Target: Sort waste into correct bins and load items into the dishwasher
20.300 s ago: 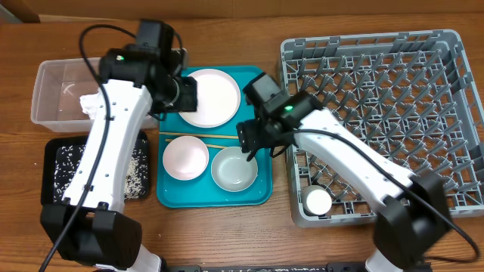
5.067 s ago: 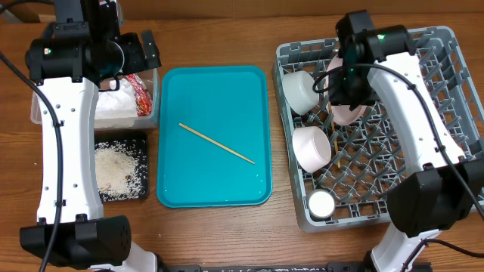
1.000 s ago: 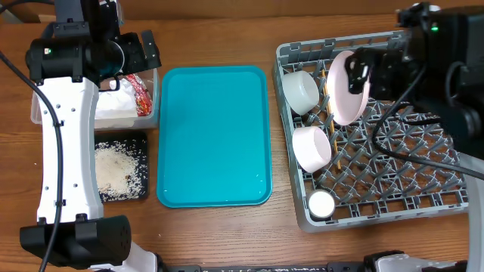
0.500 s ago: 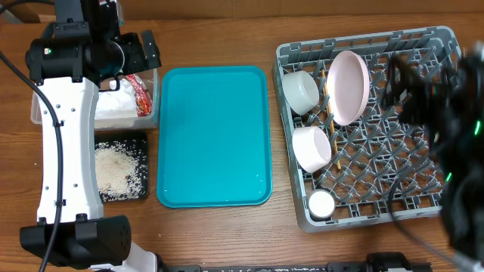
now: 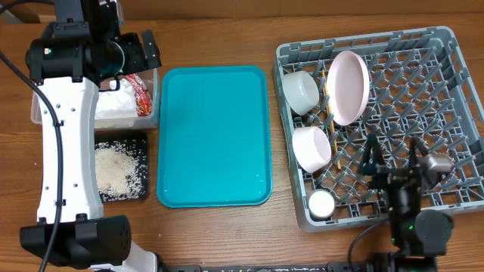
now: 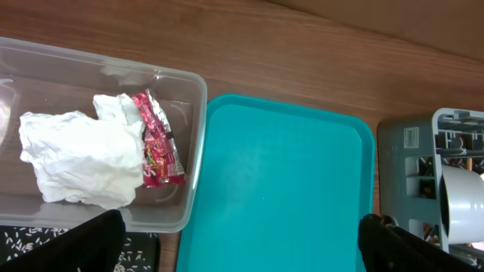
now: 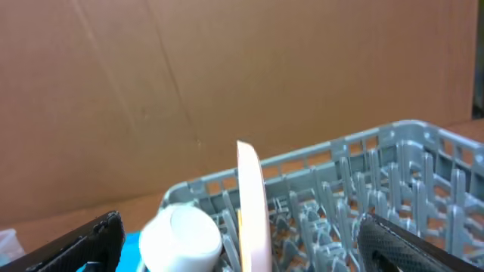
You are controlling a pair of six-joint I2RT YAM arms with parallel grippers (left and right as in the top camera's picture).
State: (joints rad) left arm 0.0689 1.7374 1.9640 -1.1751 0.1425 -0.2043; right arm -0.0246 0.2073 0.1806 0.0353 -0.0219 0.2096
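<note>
Both left claw (image 6: 238, 234) and right claw (image 5: 393, 155) gape empty; the right has withdrawn, plate (image 5: 348, 87) racked, so you look finished.

Left arm (image 5: 64, 136) showing white shell links, black joint housings. Black cable (image 5: 9, 64) trailing beside it. Right arm (image 5: 414, 223) showing black casing, green LED glowing. Jaws showing black on both.

Pink plate (image 5: 348, 87) upright in grey rack (image 5: 454, 47)
</note>
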